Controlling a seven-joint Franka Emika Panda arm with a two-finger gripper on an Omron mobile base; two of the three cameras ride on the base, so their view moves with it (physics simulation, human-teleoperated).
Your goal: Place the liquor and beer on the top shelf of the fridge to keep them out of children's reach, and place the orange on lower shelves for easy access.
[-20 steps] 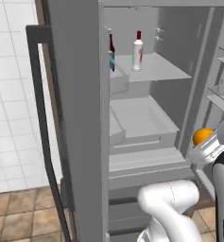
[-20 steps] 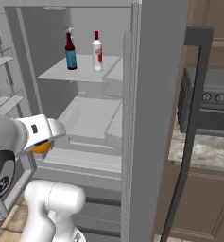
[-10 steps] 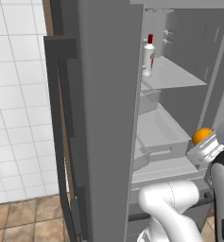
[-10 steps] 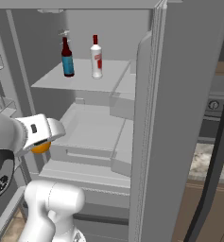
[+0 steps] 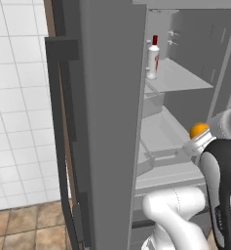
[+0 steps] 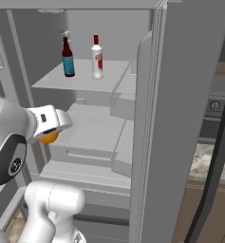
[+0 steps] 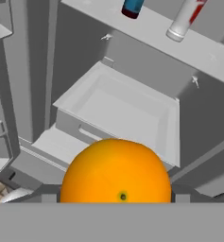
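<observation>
Item: the orange (image 7: 115, 171). We carry it clamped between the fingers, in front of the open fridge (image 6: 180, 95), facing a grey bin (image 7: 127, 111) under the top shelf (image 6: 83, 78). We judge it light, firm and round, so apt to roll once set down; our hold across its middle suits it. Also entered: the beer (image 6: 67, 58) and the liquor (image 6: 97, 57) standing upright, just beside each other, on that top shelf.
</observation>
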